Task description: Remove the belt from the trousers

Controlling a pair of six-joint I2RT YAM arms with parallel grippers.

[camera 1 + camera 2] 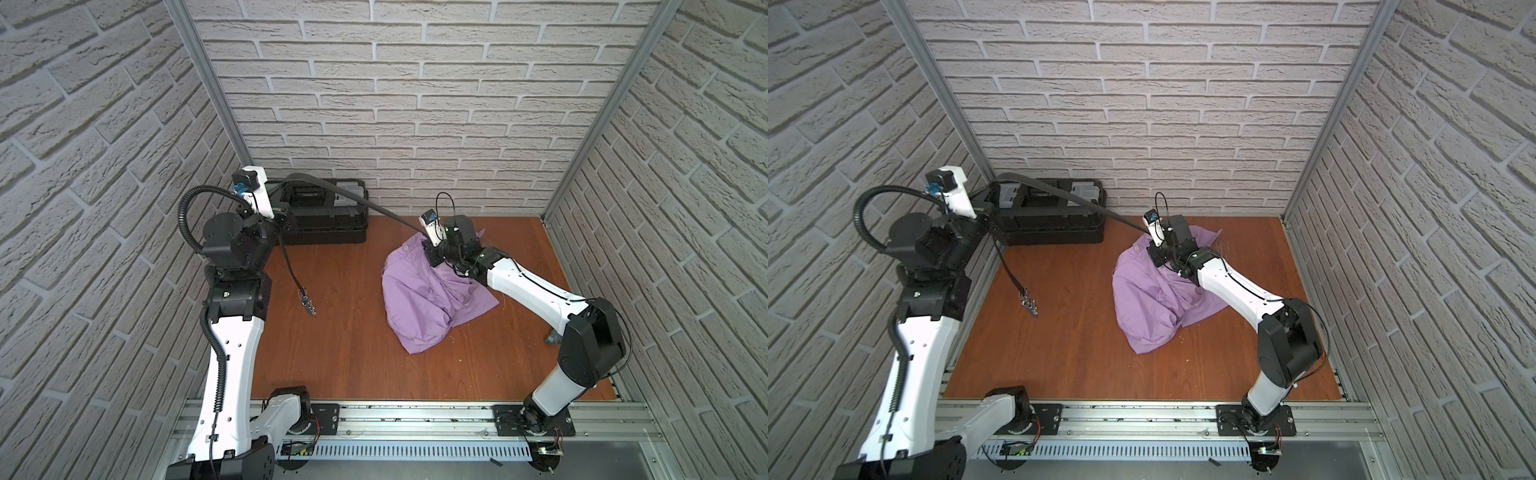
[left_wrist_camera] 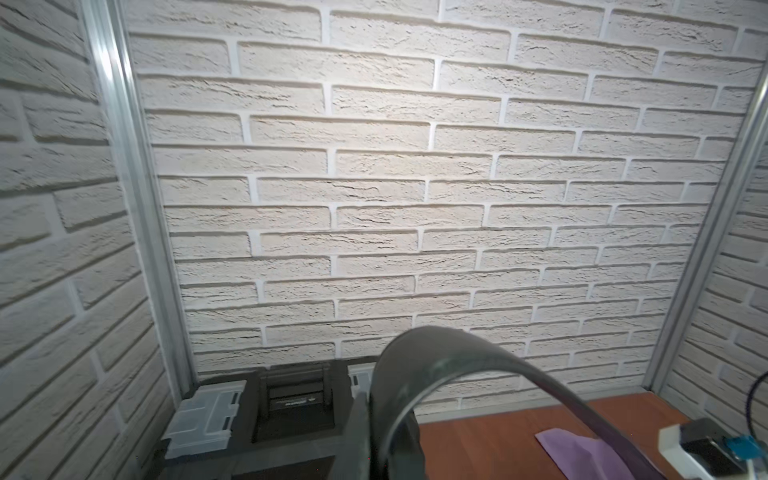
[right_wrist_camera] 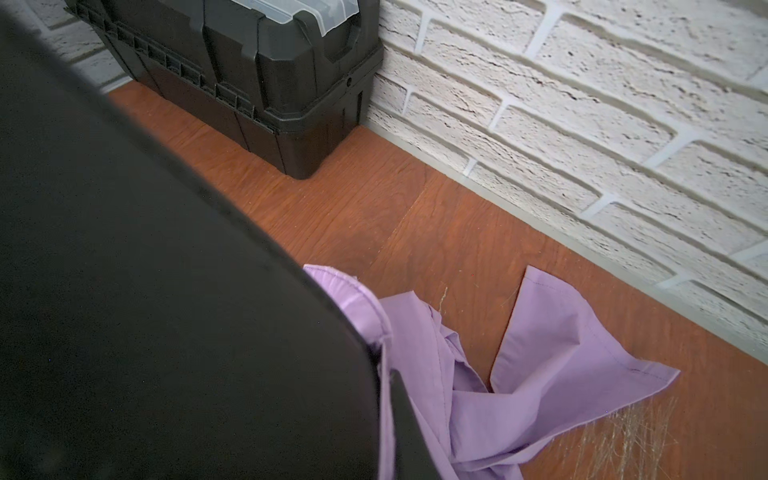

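Part of the belt [image 1: 353, 200] spans the air in a straight slope between the two grippers. In both top views it rises out of the left gripper [image 1: 282, 217], curls over in a tight arch just above it, and runs down to the right gripper [image 1: 430, 251], where it meets the waistband [image 1: 405, 249] of the trousers [image 1: 419, 299]. The rest of the strap drops below the left gripper toward the wooden tabletop [image 1: 353, 353] and ends in the silver buckle [image 1: 306, 305]. Whether that buckle rests on the wood or hangs just over it is not clear.

The left gripper's jaws are pressed together on the strap; in the left wrist view the arch springs straight from between them. The right gripper holds the waistband up above the tabletop. Its own body hides its jaws in the top views and a large black blur covers part of them in the right wrist view, but what shows there is nearly shut, pinching the waistband.

The rest of the trousers lies as a crumpled lilac heap on the tabletop, under the right gripper and spreading toward that arm's base, with one flap reaching past the gripper toward the back brick wall [image 1: 415, 124].

A black toolbox [image 1: 324, 216] with clear lid compartments stands against that wall, just behind the left gripper and well apart from the right one.
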